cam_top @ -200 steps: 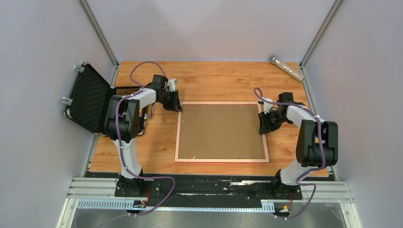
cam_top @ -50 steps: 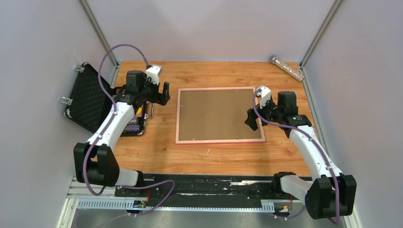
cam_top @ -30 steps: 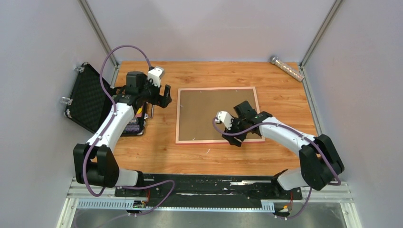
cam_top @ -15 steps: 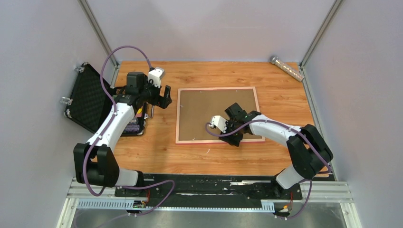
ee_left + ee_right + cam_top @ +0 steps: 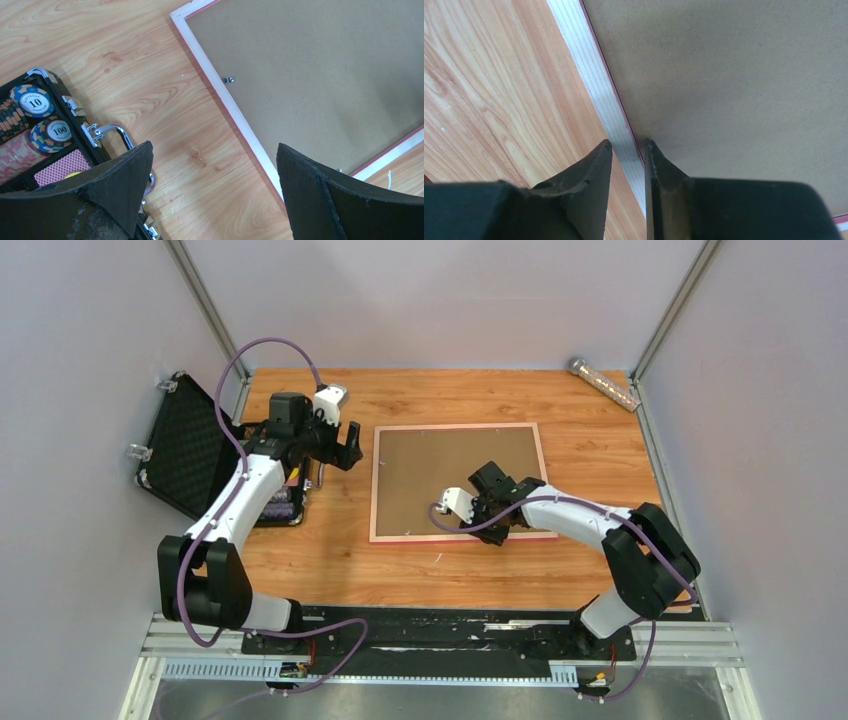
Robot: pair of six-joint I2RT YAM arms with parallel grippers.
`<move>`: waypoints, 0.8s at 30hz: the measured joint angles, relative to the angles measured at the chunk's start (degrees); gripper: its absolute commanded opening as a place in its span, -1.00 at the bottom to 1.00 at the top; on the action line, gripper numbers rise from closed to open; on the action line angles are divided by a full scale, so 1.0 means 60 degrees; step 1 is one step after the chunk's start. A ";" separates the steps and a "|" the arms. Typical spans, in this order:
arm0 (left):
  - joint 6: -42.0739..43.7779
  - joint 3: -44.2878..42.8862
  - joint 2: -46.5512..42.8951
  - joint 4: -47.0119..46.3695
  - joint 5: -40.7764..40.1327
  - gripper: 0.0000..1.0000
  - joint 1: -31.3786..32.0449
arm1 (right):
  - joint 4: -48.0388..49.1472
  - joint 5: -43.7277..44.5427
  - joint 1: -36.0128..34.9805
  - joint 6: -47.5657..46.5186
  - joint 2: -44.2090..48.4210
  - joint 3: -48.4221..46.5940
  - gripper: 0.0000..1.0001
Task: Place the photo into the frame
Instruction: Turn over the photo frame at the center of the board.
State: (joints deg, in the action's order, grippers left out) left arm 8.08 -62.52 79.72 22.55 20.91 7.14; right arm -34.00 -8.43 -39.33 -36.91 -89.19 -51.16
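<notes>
Pink frame (image 5: 596, 95) rail between right jaws

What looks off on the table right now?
The frame lies face down with the brown backing board still in it, and no photo shows in any view. An open poker chip case sits at the left, unrelated to framing.

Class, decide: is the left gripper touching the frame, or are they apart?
Apart. The left wrist view shows the left gripper open above bare wood, and the top view shows it left of the frame with table between them.
</notes>
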 measured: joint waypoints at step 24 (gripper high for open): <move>0.2798 0.0951 -0.1741 0.1402 0.1253 1.00 0.0801 | -0.1614 -0.1326 0.0324 0.0627 -0.0266 -0.2113 -1.00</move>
State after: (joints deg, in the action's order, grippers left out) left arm 24.86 -56.82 69.28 30.96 28.42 11.94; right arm -43.68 -16.38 -37.39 -33.15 -90.78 -63.83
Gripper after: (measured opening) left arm 0.998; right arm 0.184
